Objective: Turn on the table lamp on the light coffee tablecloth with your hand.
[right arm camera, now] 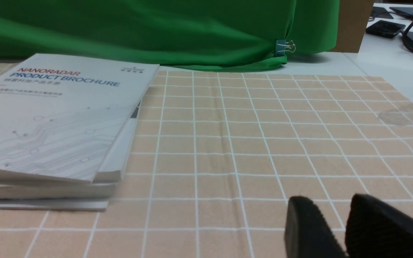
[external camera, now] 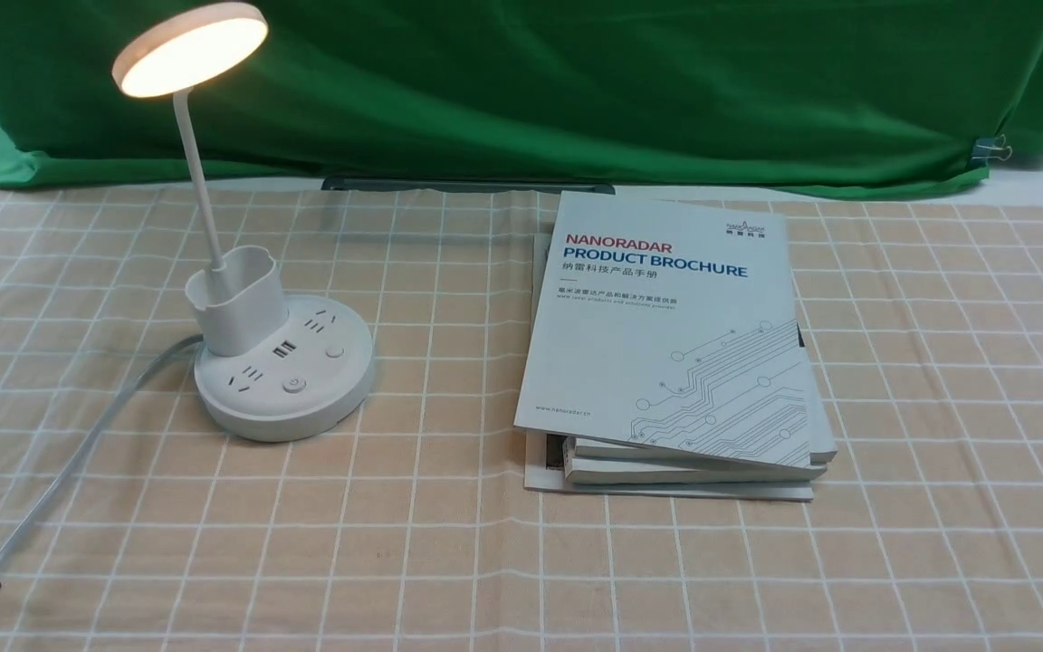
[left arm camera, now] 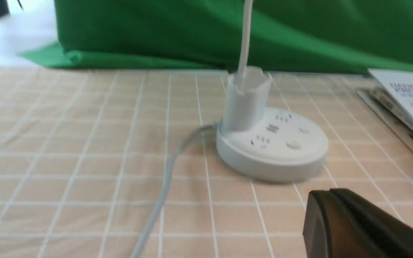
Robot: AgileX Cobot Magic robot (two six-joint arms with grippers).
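The white table lamp (external camera: pixel 282 362) with its glowing round disc head stands on the left of the beige grid-lined tablecloth (external camera: pixel 938 362), beside a stack of white brochures (external camera: pixel 675 353). The black left hand (left arm camera: pixel 357 222) hovers near its base, fingers together. The black right hand (right arm camera: pixel 339 225) sits slightly parted.

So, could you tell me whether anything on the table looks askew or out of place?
Only the stack of brochures: the top copy sits twisted over the ones beneath, so their edges fan out. The table lamp stands upright and lit.
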